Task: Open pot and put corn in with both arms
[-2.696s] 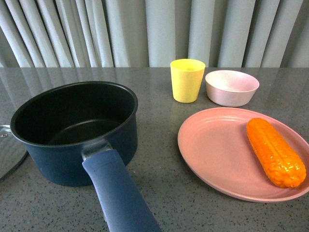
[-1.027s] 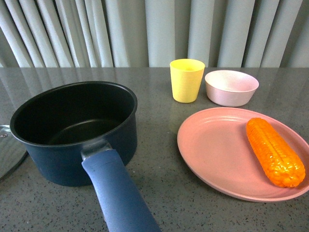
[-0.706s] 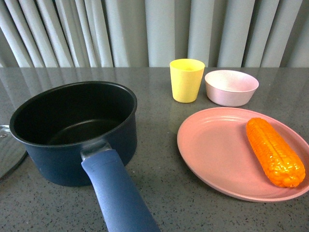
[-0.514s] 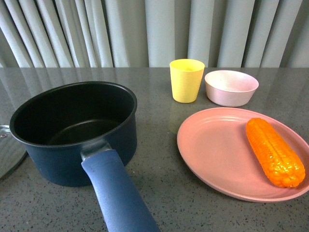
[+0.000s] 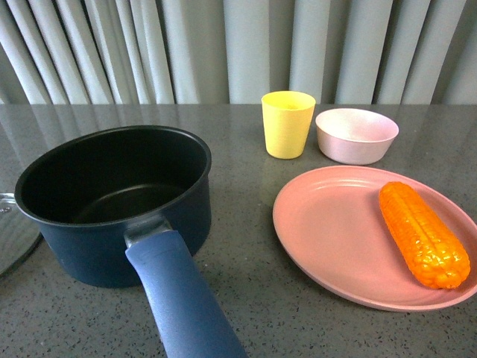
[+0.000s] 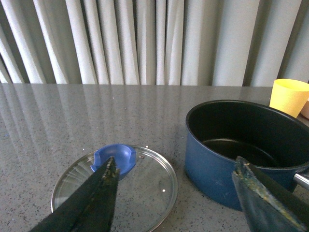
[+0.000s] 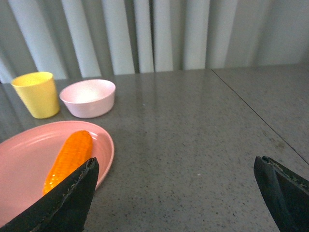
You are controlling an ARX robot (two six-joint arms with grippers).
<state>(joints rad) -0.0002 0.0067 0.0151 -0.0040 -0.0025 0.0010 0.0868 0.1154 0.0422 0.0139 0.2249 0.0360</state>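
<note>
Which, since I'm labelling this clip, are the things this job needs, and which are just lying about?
For the job:
pot, already open
glass lid, set down beside it
corn

Just lying about:
yellow cup
pink bowl
pink plate, only carrying the corn

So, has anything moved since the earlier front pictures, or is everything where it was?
Nothing has visibly changed in the front view. The pot stands open and empty as before, its lid lies to its left, and the corn lies on the pink plate. The yellow cup and the pink bowl stand behind them, unmoved. No arm shows in that view.
</note>
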